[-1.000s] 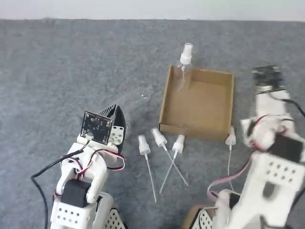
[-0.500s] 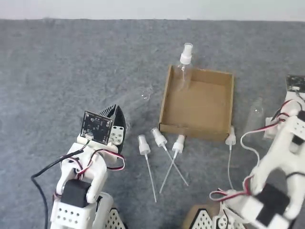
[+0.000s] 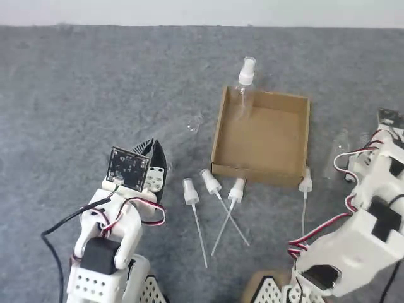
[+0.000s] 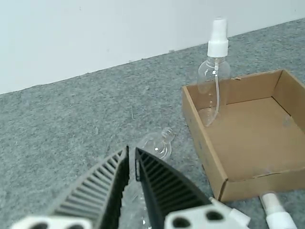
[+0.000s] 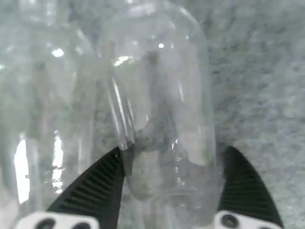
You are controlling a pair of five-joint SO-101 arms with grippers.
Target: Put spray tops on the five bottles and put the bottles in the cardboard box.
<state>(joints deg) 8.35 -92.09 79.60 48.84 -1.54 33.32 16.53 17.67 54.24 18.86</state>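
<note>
- High view: the cardboard box [image 3: 259, 175] sits open on the grey bench [image 3: 95, 82], ahead of the two arms.
- A bottle w/ spray top [image 3: 244, 88] stands upright in the far corner of the box, on the left arm's side.
- A bare bottle [image 3: 191, 124] lies on its side on the bench, beside the box and just beyond the left end effector [image 3: 152, 144].
- Left wrist view: the left end effector is clenched, w/ only a thin slit btw. the fingers and nothing held.
- Three spray tops [image 3: 210, 181] lie loose in front of the box, and two of their tubes cross. A fourth top [image 3: 305, 184] lies nr the box's front corner on the right arm's side.
- Right wrist view: the right end effector [image 5: 172, 150] is released, w/ one finger on each side of a clear bottle [image 5: 162, 86]. I cannot tell if the fingers touch it.
- A second clear bottle [image 5: 43, 105] is just beside the first.
</note>
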